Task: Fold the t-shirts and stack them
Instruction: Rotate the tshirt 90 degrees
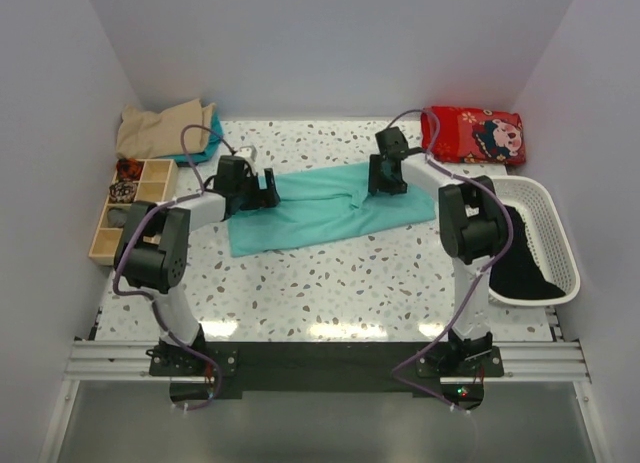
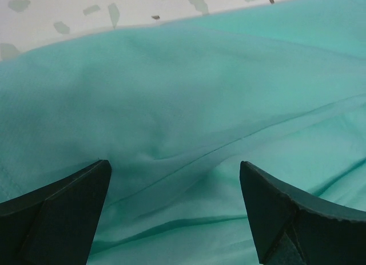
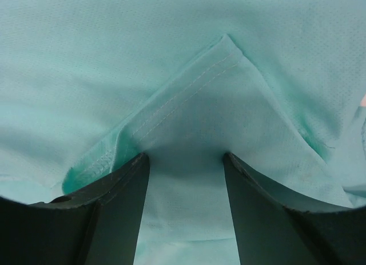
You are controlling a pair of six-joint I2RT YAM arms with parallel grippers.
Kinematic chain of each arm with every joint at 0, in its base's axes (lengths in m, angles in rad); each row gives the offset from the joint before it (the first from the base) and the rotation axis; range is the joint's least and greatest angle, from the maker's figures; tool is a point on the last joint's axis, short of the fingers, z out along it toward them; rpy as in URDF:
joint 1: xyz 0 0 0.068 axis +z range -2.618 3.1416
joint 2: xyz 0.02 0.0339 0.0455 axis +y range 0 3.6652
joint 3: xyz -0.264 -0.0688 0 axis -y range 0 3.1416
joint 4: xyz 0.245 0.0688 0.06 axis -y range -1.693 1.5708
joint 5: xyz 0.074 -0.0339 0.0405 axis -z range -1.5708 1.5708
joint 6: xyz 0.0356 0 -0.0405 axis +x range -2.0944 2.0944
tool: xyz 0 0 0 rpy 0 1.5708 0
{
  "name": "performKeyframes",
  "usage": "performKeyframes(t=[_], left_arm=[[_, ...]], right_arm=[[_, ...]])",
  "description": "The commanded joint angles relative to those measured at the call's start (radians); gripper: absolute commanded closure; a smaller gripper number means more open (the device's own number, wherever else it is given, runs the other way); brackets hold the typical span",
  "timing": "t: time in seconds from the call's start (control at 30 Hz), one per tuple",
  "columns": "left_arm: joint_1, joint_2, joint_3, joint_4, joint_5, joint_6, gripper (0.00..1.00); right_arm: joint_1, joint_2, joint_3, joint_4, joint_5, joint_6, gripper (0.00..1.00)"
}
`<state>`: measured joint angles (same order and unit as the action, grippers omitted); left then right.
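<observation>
On table [image 1: 330,288] centre | teal t-shirt [image 1: 320,218] spread | red cartoon-print pouch [image 1: 472,135] back-right

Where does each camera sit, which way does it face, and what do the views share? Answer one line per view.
Top external: high behind the robot, looking down on the table; left arm and right arm show whole.
Left wrist: on the left arm, facing the teal t-shirt close up; left hand fingers wide apart.
Right wrist: on the right arm, facing the shirt's hemmed corner; right hand astride it.
Shared: all three see the teal t-shirt.
</observation>
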<state>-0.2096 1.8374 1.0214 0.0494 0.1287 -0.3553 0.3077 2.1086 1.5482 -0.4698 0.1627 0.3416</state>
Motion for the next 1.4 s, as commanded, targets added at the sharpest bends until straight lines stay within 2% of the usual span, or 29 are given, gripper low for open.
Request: performKeyframes(t=[0.0,0.13,0.23,0.27,0.33,0.37,0.43,0.47,0.57,0.63,0.73,0.87,1.0,1.07,1.27,1.37], left_arm=[[-0.033,-0.079,-0.136,-0.043,0.02,-0.066,0.0],[-0.083,-0.207,-0.26,-0.083,0.057,-0.128,0.0],[-0.128,-0.269,-0.319,-0.131,0.075,-0.151,0.0],[-0.143,-0.283,-0.334,-0.138,0.087,-0.155,0.0],[-0.163,-0.332,-0.391,-0.143,0.123,-0.183,0.0],[-0.181,-0.348,-0.409,-0.141,0.138,-0.189,0.0],[-0.204,-0.392,-0.458,-0.145,0.184,-0.218,0.0],[-0.232,-0.406,-0.486,-0.145,0.201,-0.227,0.0],[-0.313,-0.443,-0.533,-0.155,0.278,-0.254,0.0],[-0.376,-0.467,-0.55,-0.154,0.33,-0.258,0.0],[-0.407,-0.527,-0.56,-0.16,0.345,-0.241,0.0],[-0.406,-0.595,-0.445,-0.256,0.209,-0.197,0.0],[-0.401,-0.604,-0.279,-0.336,0.025,-0.123,0.0],[-0.372,-0.587,-0.183,-0.348,-0.014,-0.106,0.0],[-0.246,-0.436,-0.055,-0.283,-0.001,-0.044,0.0],[-0.225,-0.325,-0.047,-0.148,0.023,-0.043,0.0]], right_arm=[[0.004,0.129,0.116,-0.052,-0.063,0.017,0.42],[0.008,0.249,0.263,-0.119,-0.117,-0.006,0.42],[0.022,0.382,0.459,-0.226,-0.159,-0.05,0.42],[0.025,0.416,0.577,-0.252,-0.161,-0.059,0.41],[0.033,0.542,0.724,-0.352,-0.248,-0.078,0.41],[0.04,0.585,0.854,-0.378,-0.271,-0.084,0.4],[0.047,0.657,0.947,-0.408,-0.363,-0.098,0.39],[0.05,0.662,0.969,-0.368,-0.402,-0.101,0.36],[0.056,0.639,0.922,-0.249,-0.544,-0.09,0.32],[0.056,0.634,0.931,-0.21,-0.586,-0.076,0.32],[0.047,0.588,0.906,-0.097,-0.66,-0.046,0.32],[0.013,0.476,0.843,0.063,-0.684,-0.013,0.31],[-0.016,0.343,0.793,0.105,-0.654,-0.029,0.3],[-0.025,0.265,0.736,0.114,-0.637,-0.032,0.3],[-0.027,0.145,0.584,0.06,-0.597,-0.067,0.3],[-0.024,0.096,0.474,0.037,-0.511,-0.067,0.31]])
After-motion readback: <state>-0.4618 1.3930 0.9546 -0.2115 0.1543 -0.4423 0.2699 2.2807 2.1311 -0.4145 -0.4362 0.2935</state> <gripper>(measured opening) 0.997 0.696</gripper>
